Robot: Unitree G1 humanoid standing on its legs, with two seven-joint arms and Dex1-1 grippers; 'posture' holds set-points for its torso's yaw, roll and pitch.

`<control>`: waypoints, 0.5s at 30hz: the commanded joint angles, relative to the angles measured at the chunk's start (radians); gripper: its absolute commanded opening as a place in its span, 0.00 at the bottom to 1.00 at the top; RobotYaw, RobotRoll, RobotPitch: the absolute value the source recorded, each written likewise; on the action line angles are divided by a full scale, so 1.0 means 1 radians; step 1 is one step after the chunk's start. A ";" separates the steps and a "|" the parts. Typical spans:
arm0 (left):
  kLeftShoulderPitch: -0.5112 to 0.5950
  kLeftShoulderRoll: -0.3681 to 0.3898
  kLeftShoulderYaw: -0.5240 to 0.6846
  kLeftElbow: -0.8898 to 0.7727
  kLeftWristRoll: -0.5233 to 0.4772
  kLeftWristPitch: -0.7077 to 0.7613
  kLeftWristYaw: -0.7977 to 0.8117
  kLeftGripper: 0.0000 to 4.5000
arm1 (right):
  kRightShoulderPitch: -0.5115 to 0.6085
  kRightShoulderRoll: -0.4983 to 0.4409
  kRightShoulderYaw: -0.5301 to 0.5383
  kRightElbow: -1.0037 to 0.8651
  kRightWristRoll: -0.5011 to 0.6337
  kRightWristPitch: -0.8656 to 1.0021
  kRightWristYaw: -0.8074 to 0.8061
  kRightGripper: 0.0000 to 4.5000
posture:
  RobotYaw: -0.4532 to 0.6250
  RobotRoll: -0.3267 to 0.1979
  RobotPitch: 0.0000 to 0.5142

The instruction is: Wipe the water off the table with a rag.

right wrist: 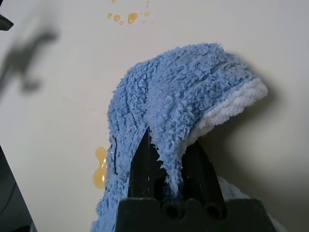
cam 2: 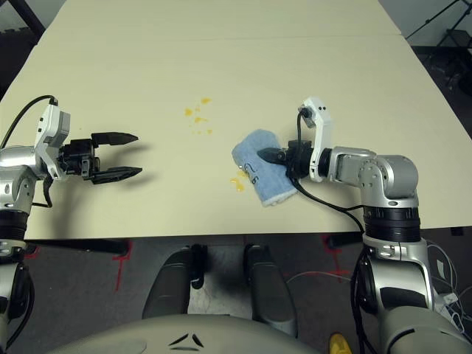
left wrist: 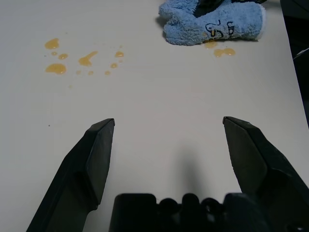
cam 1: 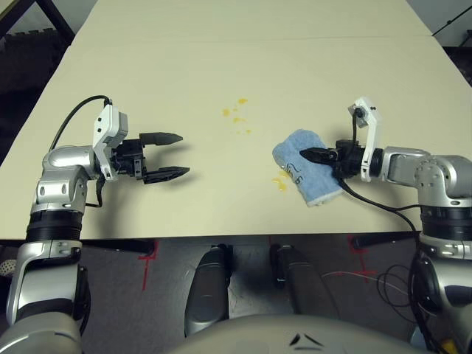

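Two black fingers of the right gripper [right wrist: 171, 166] pinch a fold of the blue rag [cam 1: 308, 171], which lies on the cream table [cam 1: 221, 66] beneath and around their tips. Yellow-orange liquid [cam 1: 281, 182] touches the rag's edge on the side toward the left gripper [cam 1: 166, 156], whose fingers stand wide apart, empty. Scattered droplets [left wrist: 86, 59] lie between the two grippers, farther from the robot.

In the right gripper [cam 1: 304, 153], on the table [cam 1: 221, 199]: the rag [cam 1: 313, 181]. To the left of this gripper, and a little nearer to the robot: the water [cam 1: 282, 186]. Farther out, between right and left gripper [cam 1: 186, 155]: the droplets [cam 1: 243, 101].
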 commanded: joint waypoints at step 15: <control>0.034 0.017 0.011 -0.051 -0.013 0.014 0.023 1.00 | -0.024 0.324 0.216 0.041 -0.044 0.003 -0.116 0.00 | 0.61 0.62 0.45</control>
